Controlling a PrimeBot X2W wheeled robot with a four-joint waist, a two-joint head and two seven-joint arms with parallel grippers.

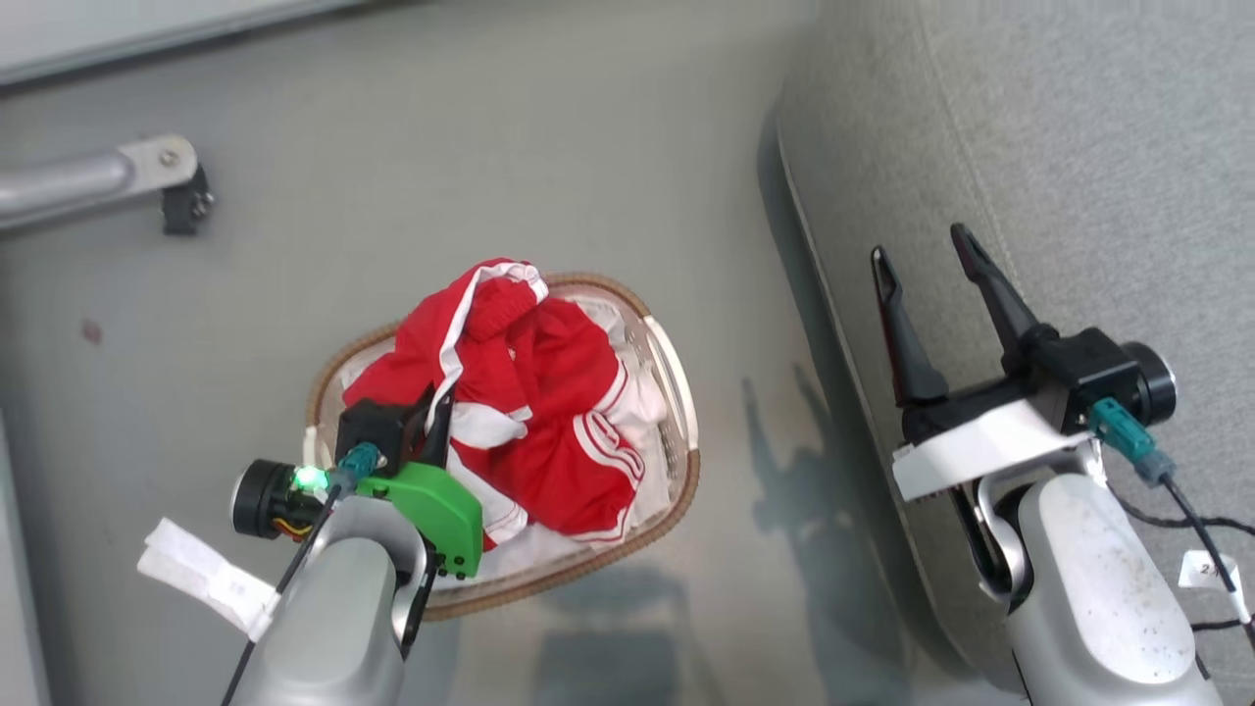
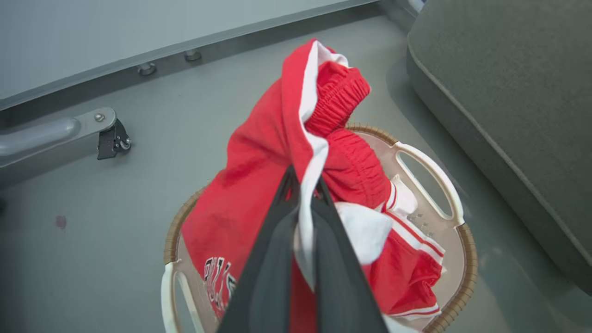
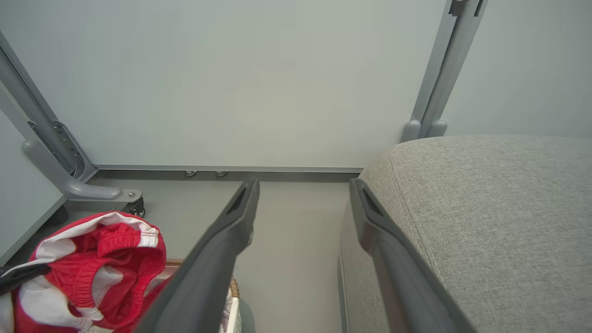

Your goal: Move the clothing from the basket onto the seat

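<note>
1. In the head view, the basket (image 1: 692,471) sits on the grey floor (image 1: 441,147) at about 8 o'clock from the picture's centre.
2. The clothing (image 1: 534,392), red with white stripes, is heaped in the basket. Part of it stands in a peak above the rim, with an elastic waistband at the top.
3. My left gripper (image 2: 303,182) is over the basket's 8 o'clock side. Its fingers are nearly together, pinching a white-striped fold of the clothing.
4. The lower part of the clothing lies inside the basket. Black lettering shows on the red cloth near the left fingers in the left wrist view.
5. The seat (image 1: 1079,147) fills the head view from 12 to 4 o'clock, apart from the basket, with a strip of floor between them.
6. My right gripper (image 1: 920,245) is at 3 o'clock, over the seat's near edge. Its fingers are spread wide and hold nothing.
7. A grey metal leg (image 1: 147,181) with a dark caster lies at 10 o'clock.
</note>
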